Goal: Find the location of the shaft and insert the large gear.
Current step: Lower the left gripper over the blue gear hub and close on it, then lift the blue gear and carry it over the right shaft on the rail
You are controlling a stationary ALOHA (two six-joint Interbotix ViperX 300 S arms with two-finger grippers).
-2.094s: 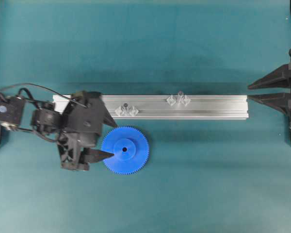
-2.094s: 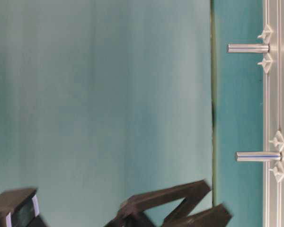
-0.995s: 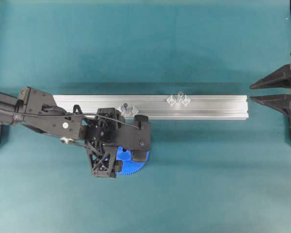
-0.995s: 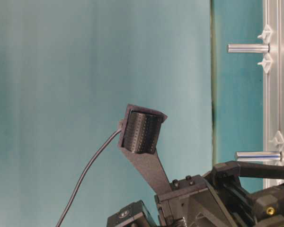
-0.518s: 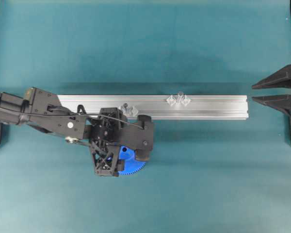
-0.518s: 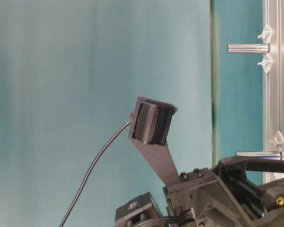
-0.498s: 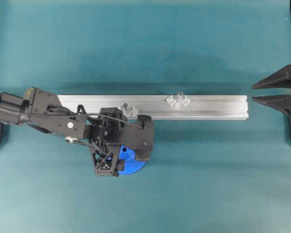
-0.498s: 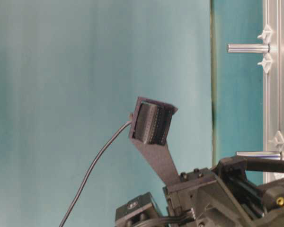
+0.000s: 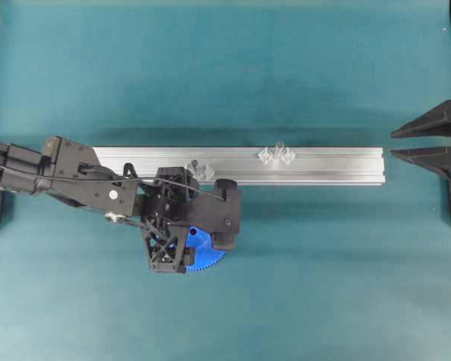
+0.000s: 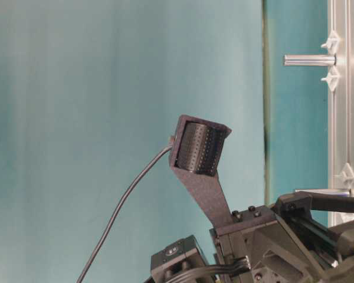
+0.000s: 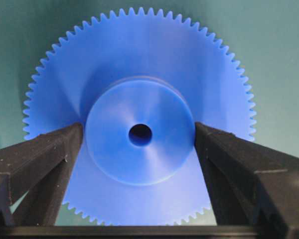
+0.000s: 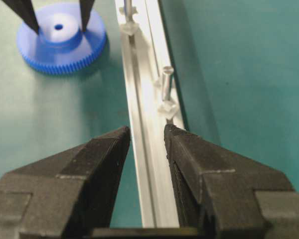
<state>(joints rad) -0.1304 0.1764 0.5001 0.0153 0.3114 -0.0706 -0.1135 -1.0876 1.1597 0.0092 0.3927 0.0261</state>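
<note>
Now at pre-grasp: left tool (image 11: 139, 137) spread, fingers flanking the large gear (image 11: 139, 74) hub
Next: pinch hub, lift, carry to the shaft (image 9: 196, 163); right tool (image 12: 145, 137) parked apart

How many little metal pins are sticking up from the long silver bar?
2. One shaft stands near the bar's left part, just above the left gripper. The other shaft stands near the middle of the aluminium rail. None seems hidden.
</note>
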